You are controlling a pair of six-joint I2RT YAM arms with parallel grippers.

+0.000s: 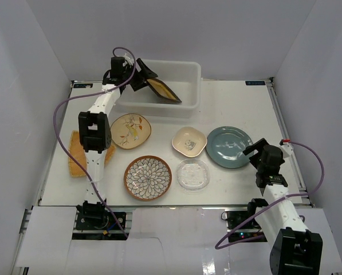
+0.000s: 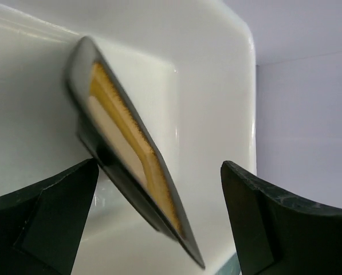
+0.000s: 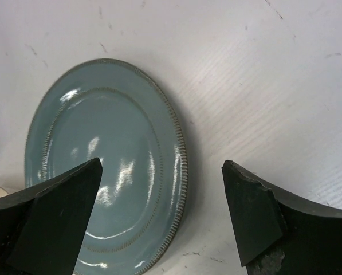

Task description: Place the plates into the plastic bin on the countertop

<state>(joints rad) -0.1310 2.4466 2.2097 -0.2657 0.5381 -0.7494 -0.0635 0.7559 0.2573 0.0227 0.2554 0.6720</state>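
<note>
Your yellow square plate (image 1: 162,89) leans in the plastic bin (image 1: 193,86) at 12 o'clock, your left gripper (image 2: 159,166) and right gripper (image 3: 161,172) both gape empty, and six other plates (image 1: 148,177) wait on the countertop (image 1: 239,109).

The white countertop (image 1: 228,106) is boxed in by 3 plain white walls: a back wall (image 1: 176,34) along its far edge, a left wall (image 1: 22,114) and a right wall (image 1: 325,86) along its sides. Metal rails (image 1: 286,137) run down the left and right edges and across the near edge. 2 small blue labels (image 1: 255,82) sit at the far corners. White sheets (image 1: 176,235) cover the near edge. The light is soft and even, with faint shadows. The surface bears small dark scuffs (image 3: 103,47).
</note>
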